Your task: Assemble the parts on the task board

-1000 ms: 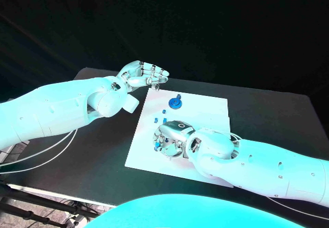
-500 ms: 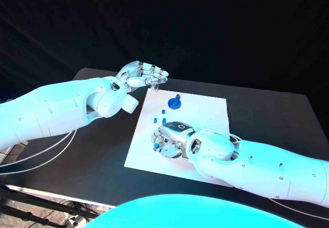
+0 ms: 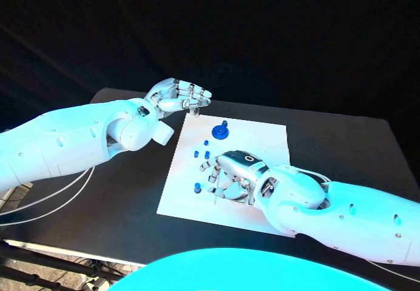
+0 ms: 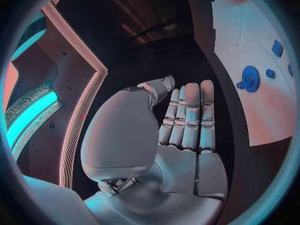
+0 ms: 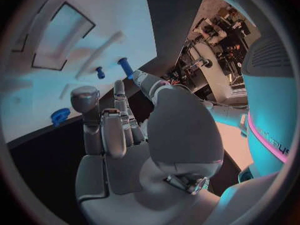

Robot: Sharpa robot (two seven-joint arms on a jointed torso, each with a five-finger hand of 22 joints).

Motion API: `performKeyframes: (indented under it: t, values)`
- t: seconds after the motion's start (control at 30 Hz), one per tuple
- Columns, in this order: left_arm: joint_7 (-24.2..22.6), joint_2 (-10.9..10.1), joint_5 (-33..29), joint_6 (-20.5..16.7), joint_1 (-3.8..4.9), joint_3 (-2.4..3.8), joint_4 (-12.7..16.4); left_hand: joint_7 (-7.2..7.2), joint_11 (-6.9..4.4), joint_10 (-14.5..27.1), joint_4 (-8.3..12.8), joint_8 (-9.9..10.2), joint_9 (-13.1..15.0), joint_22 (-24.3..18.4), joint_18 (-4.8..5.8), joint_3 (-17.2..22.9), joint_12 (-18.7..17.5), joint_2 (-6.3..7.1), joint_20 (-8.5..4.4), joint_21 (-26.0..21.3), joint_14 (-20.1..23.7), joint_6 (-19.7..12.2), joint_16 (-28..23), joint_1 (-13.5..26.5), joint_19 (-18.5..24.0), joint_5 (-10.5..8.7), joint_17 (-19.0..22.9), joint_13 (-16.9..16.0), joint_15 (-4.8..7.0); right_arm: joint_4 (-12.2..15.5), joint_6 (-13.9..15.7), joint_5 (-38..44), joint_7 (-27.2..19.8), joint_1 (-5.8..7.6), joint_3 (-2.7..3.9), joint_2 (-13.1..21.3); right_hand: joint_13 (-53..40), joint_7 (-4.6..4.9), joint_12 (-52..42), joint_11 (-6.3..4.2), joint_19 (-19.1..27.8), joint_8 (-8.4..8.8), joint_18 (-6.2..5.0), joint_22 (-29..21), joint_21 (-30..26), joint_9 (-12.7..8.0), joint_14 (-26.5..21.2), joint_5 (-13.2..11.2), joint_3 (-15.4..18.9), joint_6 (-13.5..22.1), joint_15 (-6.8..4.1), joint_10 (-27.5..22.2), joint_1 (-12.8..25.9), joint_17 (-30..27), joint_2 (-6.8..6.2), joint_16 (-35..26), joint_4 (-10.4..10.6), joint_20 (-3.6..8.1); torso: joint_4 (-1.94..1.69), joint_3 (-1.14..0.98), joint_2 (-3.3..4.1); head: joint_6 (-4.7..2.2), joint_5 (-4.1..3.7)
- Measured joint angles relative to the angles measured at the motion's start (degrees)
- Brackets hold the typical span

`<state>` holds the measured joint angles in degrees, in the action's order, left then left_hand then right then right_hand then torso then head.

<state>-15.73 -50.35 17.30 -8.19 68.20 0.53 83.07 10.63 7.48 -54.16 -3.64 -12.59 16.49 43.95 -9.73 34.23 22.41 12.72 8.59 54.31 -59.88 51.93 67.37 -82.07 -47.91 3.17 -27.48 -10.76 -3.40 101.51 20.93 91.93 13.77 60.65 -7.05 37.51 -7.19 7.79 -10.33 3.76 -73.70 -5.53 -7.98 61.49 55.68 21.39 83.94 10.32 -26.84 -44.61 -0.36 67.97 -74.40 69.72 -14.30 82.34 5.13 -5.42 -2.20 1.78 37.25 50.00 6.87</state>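
The white task board (image 3: 255,137) lies in the middle of the black table. A blue gear (image 3: 220,130) stands near its far edge, with small blue pegs (image 3: 206,150) just in front of it. One more blue part (image 3: 198,187) and a thin pin (image 3: 213,194) lie near the board's left edge. My right hand (image 3: 235,176) hovers over the board beside them, fingers loosely bent, holding nothing; two blue pegs (image 5: 125,67) stand just beyond its fingertips (image 5: 84,96). My left hand (image 3: 179,96) is raised past the board's far left corner with nothing in it, its fingers (image 4: 190,116) partly curled. The gear (image 4: 251,78) lies off to its side.
A rectangular recess (image 5: 62,37) is cut into the board (image 5: 119,15) beneath my right hand. Bare black table (image 3: 131,194) runs along the board's left side and behind it, with the table's edge close to my left hand.
My right hand has drawn back to the right across the board, uncovering the blue part and the thin pin near the left edge. The left hand has barely moved.
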Motion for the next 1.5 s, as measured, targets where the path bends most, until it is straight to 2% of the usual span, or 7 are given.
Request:
performKeyframes:
  t: [0.07,0.2,0.3,0.47,0.7,1.1,1.5]
  values:
    - [0.0,-0.1,0.0,0.0,0.00,0.00,0.0,0.00,0.00,0.0,0.0,0.0,0.0,0.0,0.00,0.0,0.0,0.00,0.00,0.0,0.0,0.0,0.0,0.0,0.0,0.00,0.0,0.0,0.00,1.1,1.1,-0.7,-0.2,0.57,0.29,2.0,-0.5,0.57,-0.8,-0.15,0.0,-0.05,0.00,-0.3,-0.7,0.0,0.1,0.0,1.6,-0.7,-0.08,0.6,-0.7,-0.4,0.48,0.0,0.6,0.00,0.05,0.01,-0.04,0.00,-0.44]
    - [0.0,-0.5,0.0,0.0,0.00,-0.11,0.2,0.13,0.00,0.0,0.0,0.0,0.0,0.0,0.00,0.0,0.0,0.00,0.00,-0.2,0.0,-0.1,0.0,0.0,0.0,0.00,0.0,0.0,0.00,3.4,2.5,-5.5,-1.1,2.90,0.69,8.3,-2.7,0.98,-4.1,0.21,0.1,-3.58,0.00,-1.5,-2.7,0.9,0.1,0.0,3.6,-6.8,-0.08,3.5,-1.5,-1.4,0.72,-0.3,2.1,-0.05,0.16,0.01,-0.20,0.00,-1.72]
    - [-0.1,-1.1,0.0,0.0,-0.01,-0.18,0.4,0.21,0.10,0.5,-0.2,-0.3,-0.1,-0.1,0.00,-0.2,0.0,0.00,0.12,-0.4,0.6,-0.2,0.0,0.0,0.1,0.00,0.0,0.0,-0.01,4.0,2.6,-10.0,-1.3,4.25,0.87,12.5,-7.2,0.14,-9.5,-0.34,0.1,-5.64,0.01,-1.7,-3.3,1.4,0.1,1.6,5.5,-10.1,-0.47,4.9,0.2,-1.3,0.56,-0.3,5.6,-0.07,0.40,0.07,-0.41,0.00,-3.13]
    - [-0.2,-1.8,-0.1,0.0,-0.01,-0.25,0.7,0.21,0.10,0.5,-0.2,-0.3,-0.1,-0.2,0.00,-0.2,0.0,0.00,0.21,-0.5,0.7,-0.2,-0.2,0.0,0.2,0.00,0.1,0.0,-0.09,5.3,2.1,-18.3,-1.1,5.15,0.87,19.7,-27.1,-0.74,-29.7,-1.56,-2.2,-7.96,0.01,1.2,-0.9,3.1,0.0,2.5,10.2,-10.3,-1.42,2.8,0.3,1.2,0.52,0.8,10.7,1.31,0.90,0.12,-0.69,0.00,-5.13]
    - [-0.4,-2.5,-0.1,-0.1,-0.01,-0.37,1.6,0.21,0.10,0.5,-0.2,-0.3,-0.1,-0.2,-0.01,-0.2,0.0,0.00,0.21,-0.5,0.9,-0.2,-0.2,0.0,0.2,0.00,0.1,0.0,-0.09,8.2,1.2,-23.9,0.6,4.51,0.37,26.0,-65.3,-1.20,-65.0,-1.87,-4.7,-11.06,0.92,5.8,3.6,5.7,0.0,2.7,17.4,-9.9,-1.42,12.9,2.0,5.2,2.84,4.3,11.5,1.43,1.41,0.10,-0.92,0.00,-7.03]
    - [-1.0,-2.7,-0.2,-0.2,-0.01,-0.44,2.4,0.21,0.10,0.5,-0.2,-0.3,-0.1,-0.2,0.00,-0.2,0.0,0.00,0.21,-0.5,1.1,-0.2,-0.2,0.0,0.2,0.00,0.1,0.0,-0.09,8.3,1.0,-22.2,7.9,0.35,0.10,24.9,-67.8,-1.44,-72.6,-1.91,-6.0,-13.09,1.82,9.1,6.7,7.0,0.0,1.9,29.1,-9.4,-1.41,15.7,3.0,5.2,5.51,5.9,11.7,1.24,1.83,0.24,-1.23,0.00,-7.36]
    - [-1.1,-2.7,-0.3,-0.2,-0.02,-0.53,2.5,0.21,0.10,0.5,-0.2,-0.3,-0.1,-0.2,0.00,-0.2,0.0,0.00,0.21,-0.5,1.1,-0.2,-0.2,0.0,0.2,0.00,0.1,0.0,-0.09,6.1,0.9,-18.6,13.1,-2.43,0.04,21.0,-67.8,-1.44,-72.8,-1.91,-6.1,-13.54,1.82,9.7,7.0,7.1,0.0,1.4,31.6,-9.4,-1.41,15.7,3.8,5.2,6.25,6.1,12.0,1.41,1.83,0.32,-1.22,0.00,-7.00]
